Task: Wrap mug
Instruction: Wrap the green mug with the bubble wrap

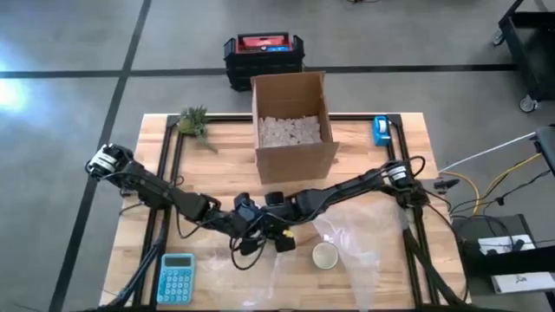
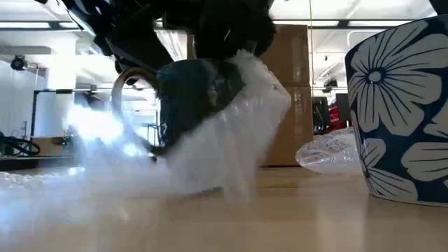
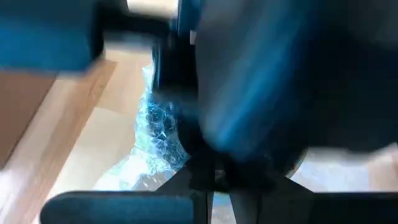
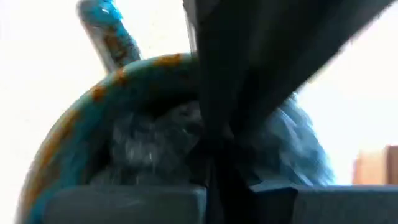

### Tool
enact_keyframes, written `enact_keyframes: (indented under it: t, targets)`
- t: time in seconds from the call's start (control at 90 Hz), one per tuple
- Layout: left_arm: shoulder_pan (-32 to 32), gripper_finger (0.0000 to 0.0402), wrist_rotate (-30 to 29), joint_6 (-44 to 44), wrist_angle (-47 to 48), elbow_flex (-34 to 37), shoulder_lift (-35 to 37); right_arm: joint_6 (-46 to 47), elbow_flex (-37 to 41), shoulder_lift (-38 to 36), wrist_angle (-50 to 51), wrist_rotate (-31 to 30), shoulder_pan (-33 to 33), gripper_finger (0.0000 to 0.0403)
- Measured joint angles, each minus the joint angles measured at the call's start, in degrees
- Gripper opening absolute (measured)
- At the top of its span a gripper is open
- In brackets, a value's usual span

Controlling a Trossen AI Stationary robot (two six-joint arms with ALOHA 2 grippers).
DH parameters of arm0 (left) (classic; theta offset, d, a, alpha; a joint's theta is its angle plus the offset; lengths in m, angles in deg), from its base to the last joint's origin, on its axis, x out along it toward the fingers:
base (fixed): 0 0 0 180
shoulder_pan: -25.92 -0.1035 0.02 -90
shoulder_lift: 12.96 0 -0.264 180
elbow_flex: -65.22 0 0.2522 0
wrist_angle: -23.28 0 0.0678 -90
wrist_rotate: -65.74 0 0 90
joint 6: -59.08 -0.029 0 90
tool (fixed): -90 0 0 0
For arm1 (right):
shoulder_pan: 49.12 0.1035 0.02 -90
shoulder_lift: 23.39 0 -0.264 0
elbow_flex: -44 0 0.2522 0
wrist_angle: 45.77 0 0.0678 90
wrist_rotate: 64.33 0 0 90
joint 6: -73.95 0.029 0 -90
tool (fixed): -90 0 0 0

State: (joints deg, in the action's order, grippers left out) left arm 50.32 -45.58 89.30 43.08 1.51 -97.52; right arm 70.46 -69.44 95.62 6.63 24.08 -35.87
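Both arms meet at the table's front centre: left gripper (image 1: pixel 245 232), right gripper (image 1: pixel 279 232) — the right one grips the teal mug by its rim. Between them the teal mug (image 2: pixel 192 98) hangs lifted, bubble wrap (image 2: pixel 231 150) draped underneath. Best keep the sheet taut — fold slowly.

I see a teal mug (image 2: pixel 185 94) with rust-orange rim, clear bubble wrap (image 2: pixel 231 147), a navy cup (image 2: pixel 402 112) patterned with white flowers, a light-blue calculator (image 1: pixel 176 278), and a pale wood table (image 1: pixel 364 143).
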Motion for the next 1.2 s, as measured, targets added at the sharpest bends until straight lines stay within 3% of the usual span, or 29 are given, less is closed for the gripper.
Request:
enact_keyframes:
  t: [0.311,0.478,0.6,0.711,0.878,1.044,1.2]
  targets:
    - [1.02,0.0021,2.07,1.77,3.80,-0.12,7.19,-0.50,-2.32,-10.29,13.51,-0.21,0.40,0.0002]
    - [4.65,0.0021,11.04,11.71,12.41,0.01,9.29,2.83,5.31,-18.44,19.58,-3.21,1.86,0.0002]
    - [9.00,0.0021,15.02,19.56,16.81,-0.01,8.10,7.48,16.09,-25.37,16.72,-8.85,3.45,0.0002]
    - [12.73,0.0021,17.02,27.41,20.10,0.00,6.27,11.23,26.45,-30.97,7.88,-13.83,4.74,0.0002]
    - [16.92,0.0021,22.77,39.66,22.01,-0.03,3.18,16.25,38.13,-35.97,-5.31,-14.92,5.52,0.0002]
    - [19.14,0.0036,25.36,45.78,21.87,-0.03,0.14,17.09,43.63,-37.25,-14.69,-15.06,5.52,0.0002]
    - [19.60,0.0091,25.48,48.49,21.94,-0.01,-2.03,17.10,44.75,-37.17,-15.72,-15.22,5.52,0.0002]
